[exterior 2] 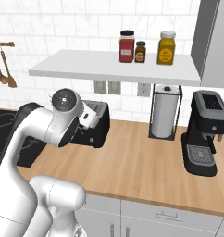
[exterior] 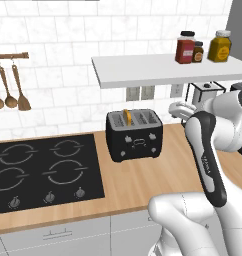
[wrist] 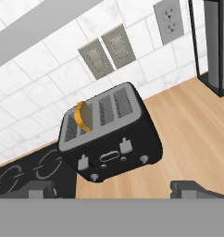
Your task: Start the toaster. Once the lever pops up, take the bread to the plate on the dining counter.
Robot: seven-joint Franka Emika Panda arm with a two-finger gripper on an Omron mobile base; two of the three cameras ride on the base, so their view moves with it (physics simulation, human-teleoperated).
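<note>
Toaster (exterior: 134, 135) sits on the wood surface (exterior: 158, 175) near the tiled wall, just right of the black hob (exterior: 43, 172); bread (exterior: 127, 116) stands up out of a left slot. Left base view gives the toaster front with both levers. Right base view hides most of the toaster (exterior 2: 97, 124) behind the arm, but shows a paper towel holder (exterior 2: 165, 111), a black coffee machine (exterior 2: 206, 132) and jars (exterior 2: 132, 45) on the shelf. Hand view looks down at toaster (wrist: 109, 139) and bread (wrist: 84, 116); fingers (wrist: 192, 189) spread wide, holding nothing, well short of it.
</note>
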